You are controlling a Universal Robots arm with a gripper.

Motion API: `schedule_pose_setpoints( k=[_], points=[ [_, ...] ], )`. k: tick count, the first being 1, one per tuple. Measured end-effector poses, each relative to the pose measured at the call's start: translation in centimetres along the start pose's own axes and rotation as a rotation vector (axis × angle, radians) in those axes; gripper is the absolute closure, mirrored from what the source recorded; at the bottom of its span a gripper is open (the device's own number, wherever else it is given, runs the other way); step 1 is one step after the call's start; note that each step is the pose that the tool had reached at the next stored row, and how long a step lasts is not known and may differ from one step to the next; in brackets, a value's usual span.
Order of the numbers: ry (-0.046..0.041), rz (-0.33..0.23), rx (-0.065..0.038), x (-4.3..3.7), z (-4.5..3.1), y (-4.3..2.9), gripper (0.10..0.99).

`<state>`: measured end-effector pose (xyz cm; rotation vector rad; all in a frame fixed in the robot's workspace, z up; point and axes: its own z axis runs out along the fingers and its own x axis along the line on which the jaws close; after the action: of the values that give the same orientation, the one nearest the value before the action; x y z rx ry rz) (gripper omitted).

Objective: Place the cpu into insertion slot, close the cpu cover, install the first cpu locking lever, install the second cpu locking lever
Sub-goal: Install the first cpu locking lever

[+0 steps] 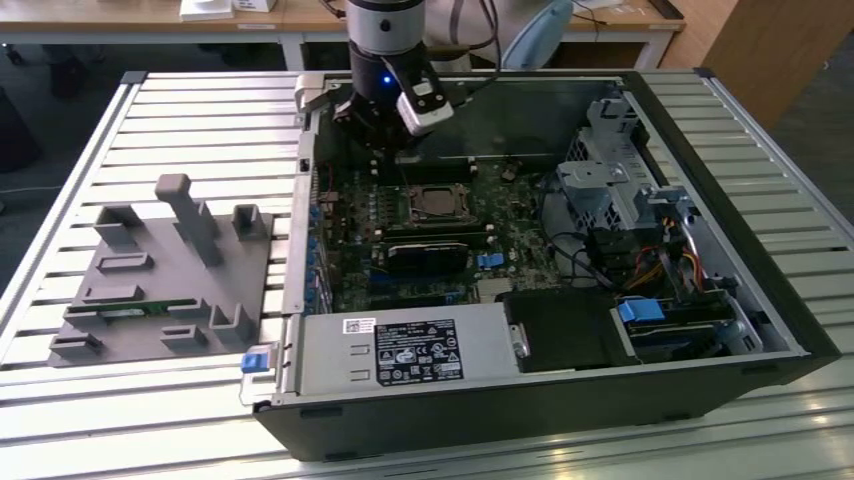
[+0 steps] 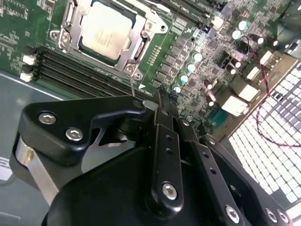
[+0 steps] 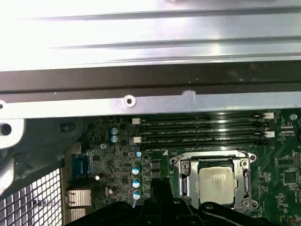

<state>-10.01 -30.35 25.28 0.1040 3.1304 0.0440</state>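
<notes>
The cpu (image 2: 105, 31) lies flat in its socket on the green motherboard, its silvery-tan top showing (image 3: 217, 184). The cpu cover (image 2: 138, 48) is down around it as a silvery frame (image 3: 185, 175). A thin metal lever (image 2: 132, 87) sticks out from the socket's corner towards my fingertips. My black gripper (image 2: 161, 98) hangs just beside the socket, fingers together with nothing visible between them. In the exterior view the gripper (image 1: 387, 160) sits over the board just beyond the socket (image 1: 435, 203), near the case's back wall.
Black memory slots (image 2: 75, 70) run beside the socket. The open computer case (image 1: 694, 150) lies on a slatted table, with a power supply (image 1: 400, 350) in front and a drive cage (image 1: 607, 190) at the exterior view's right. A grey fixture block (image 1: 160, 280) stands at the exterior view's left.
</notes>
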Motion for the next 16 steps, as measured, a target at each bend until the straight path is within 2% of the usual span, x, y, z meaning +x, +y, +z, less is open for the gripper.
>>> schedule_pose_setpoints(
  k=[7,12,16],
  points=[
    [0.0,0.0,0.0,0.14,-0.04,0.94,0.98],
    [0.0,0.0,0.0,0.17,-0.06,1.3,0.98],
    [0.0001,0.0,0.0,-0.35,-0.05,1.4,0.98]
  ],
)
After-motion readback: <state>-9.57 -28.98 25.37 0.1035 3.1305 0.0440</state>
